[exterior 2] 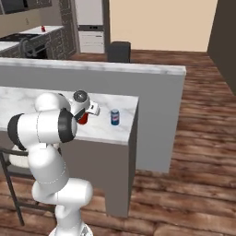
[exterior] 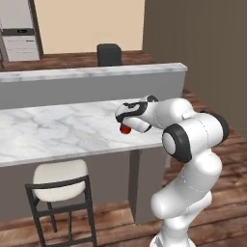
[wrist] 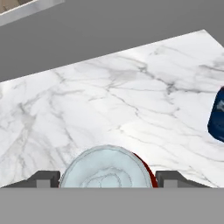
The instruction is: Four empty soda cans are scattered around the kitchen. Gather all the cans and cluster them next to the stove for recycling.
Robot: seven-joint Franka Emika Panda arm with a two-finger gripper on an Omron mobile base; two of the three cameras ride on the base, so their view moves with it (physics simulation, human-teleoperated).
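Red can (wrist: 106, 168) is seen at bottom centre of the hand view, silvery top facing the camera, one fingertip (wrist: 43, 179) at its left and one at its right; the pincer (wrist: 106, 180) is closed on it. In the left base view the can (exterior: 126, 129) shows just below the pincer (exterior: 126, 120), centre frame, over the counter (exterior: 53, 130) near its right end; in the right base view the can (exterior 2: 82, 119) sits left of centre, just under the hand. A blue can (exterior 2: 115, 117) stands close by on the counter, centre of the right view, and at the right edge of the hand view. Step is judged to be the carrying of the red can toward the stove. Closure should be kept on the can body, centred, so it is not squeezed out sideways. Carrying should go on, with the blue can kept clear. Another red can (exterior 2: 43, 28) is visible on the far counter, upper left of the right view, beside the stove (exterior 2: 18, 37).
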